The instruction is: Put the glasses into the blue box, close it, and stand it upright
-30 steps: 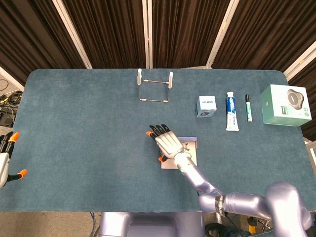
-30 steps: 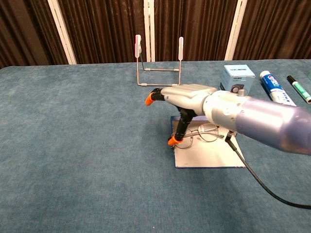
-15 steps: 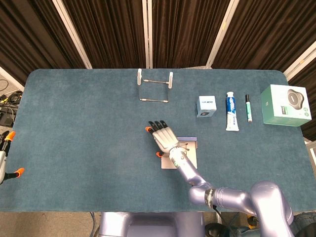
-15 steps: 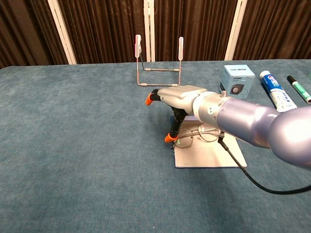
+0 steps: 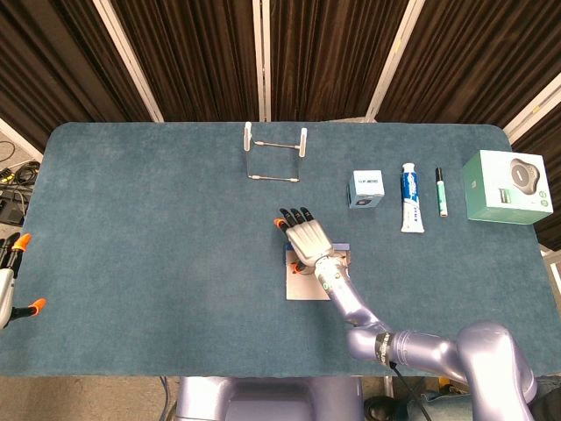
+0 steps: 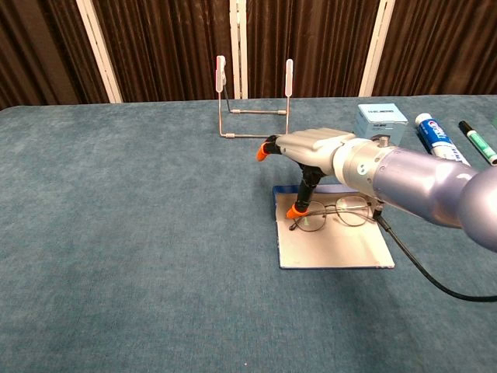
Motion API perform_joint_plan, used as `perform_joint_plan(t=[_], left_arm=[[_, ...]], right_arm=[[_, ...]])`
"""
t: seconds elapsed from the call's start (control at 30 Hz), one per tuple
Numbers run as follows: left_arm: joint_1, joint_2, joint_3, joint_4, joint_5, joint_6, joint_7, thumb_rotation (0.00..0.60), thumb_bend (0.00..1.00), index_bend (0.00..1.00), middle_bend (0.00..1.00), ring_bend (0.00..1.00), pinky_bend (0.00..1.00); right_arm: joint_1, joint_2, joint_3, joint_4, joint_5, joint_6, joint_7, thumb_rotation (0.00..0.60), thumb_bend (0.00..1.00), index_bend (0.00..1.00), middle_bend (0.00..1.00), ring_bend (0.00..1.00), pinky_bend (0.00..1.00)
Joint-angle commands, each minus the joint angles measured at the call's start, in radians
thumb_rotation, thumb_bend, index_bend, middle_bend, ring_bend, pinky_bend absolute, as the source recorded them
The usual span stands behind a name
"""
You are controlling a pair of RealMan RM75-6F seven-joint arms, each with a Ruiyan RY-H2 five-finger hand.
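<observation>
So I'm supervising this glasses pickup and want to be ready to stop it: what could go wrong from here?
The right hand hovers over the glasses with only its thumb tip near the frame; a thin wire frame could slip or bend when pinched. The glasses lie on the flat open blue box, which might slide on the table if pushed.

the worktop [image 5: 149, 219] wears a blue-green felt-like cover. near its far edge stands a wire stand [image 5: 274, 152] with two white-tipped posts. to the right lie, in a row, a small light-blue carton [image 5: 365, 189], a toothpaste tube [image 5: 409, 196], a marker [image 5: 441, 191] and a green box [image 5: 507, 187] close to the right edge. nearer the middle, the opened blue box [image 6: 334, 241] lies flat on the cover, its pale inside facing up.
</observation>
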Motion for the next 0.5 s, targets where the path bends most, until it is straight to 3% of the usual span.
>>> perform_joint_plan(t=[0.03, 0.33, 0.5], left_arm=[[0.0, 0.0, 0.001, -0.001, 0.002, 0.001, 0.0, 0.6, 0.0, 0.0, 0.0, 0.0, 0.0], [-0.002, 0.002, 0.002, 0.0, 0.001, -0.001, -0.005, 0.6, 0.0, 0.0, 0.0, 0.0, 0.0], [-0.002, 0.001, 0.004, -0.002, 0.003, 0.0, -0.001, 0.6, 0.0, 0.0, 0.0, 0.0, 0.0]], right_arm=[[-0.006, 0.007, -0.002, -0.01, -0.001, 0.004, 0.002, 0.6, 0.0, 0.16, 0.0, 0.0, 0.0], [-0.042, 0.082, -0.021, -0.12, -0.069, 0.015, 0.053, 0.6, 0.0, 0.16, 0.0, 0.0, 0.0], [-0.051, 0.103, -0.045, -0.119, -0.096, 0.014, 0.049, 0.6, 0.0, 0.16, 0.0, 0.0, 0.0]])
